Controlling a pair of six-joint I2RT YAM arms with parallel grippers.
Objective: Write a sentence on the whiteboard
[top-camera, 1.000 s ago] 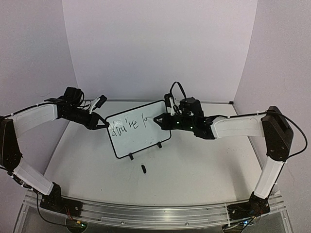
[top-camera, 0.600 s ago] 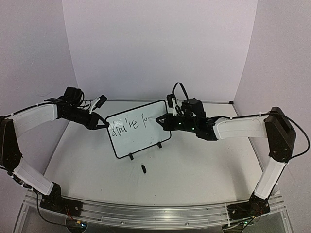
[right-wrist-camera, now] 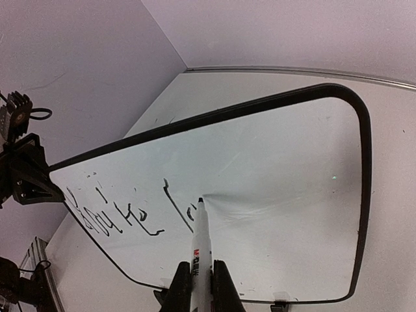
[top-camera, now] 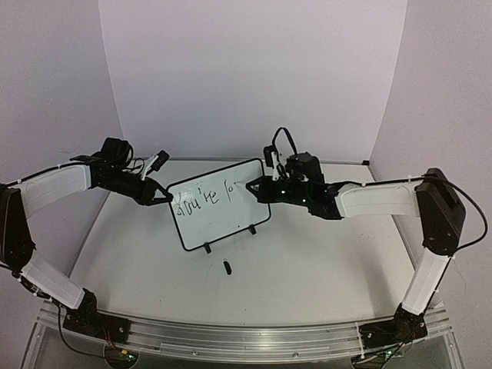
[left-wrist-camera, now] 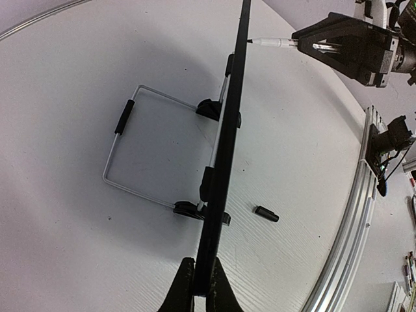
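Observation:
The whiteboard (top-camera: 223,207) stands tilted on its two black feet mid-table. It shows edge-on in the left wrist view (left-wrist-camera: 229,130) and face-on in the right wrist view (right-wrist-camera: 273,169). The sentence (right-wrist-camera: 123,214) reads "You're l" and a part-drawn letter in dark script; it also shows from the top view (top-camera: 201,197). My left gripper (top-camera: 163,197) is shut on the board's left edge (left-wrist-camera: 200,286). My right gripper (top-camera: 265,188) is shut on a white marker (right-wrist-camera: 199,260), whose tip touches the board beside the last stroke.
A black marker cap (top-camera: 227,267) lies on the table in front of the board, also seen in the left wrist view (left-wrist-camera: 266,213). A wire stand (left-wrist-camera: 140,153) props the board from behind. A metal rail (top-camera: 231,338) runs along the near edge.
My right gripper has shifted slightly around the last letter, moving the marker tip right then back up-left on the board. The left arm and the board have not moved.

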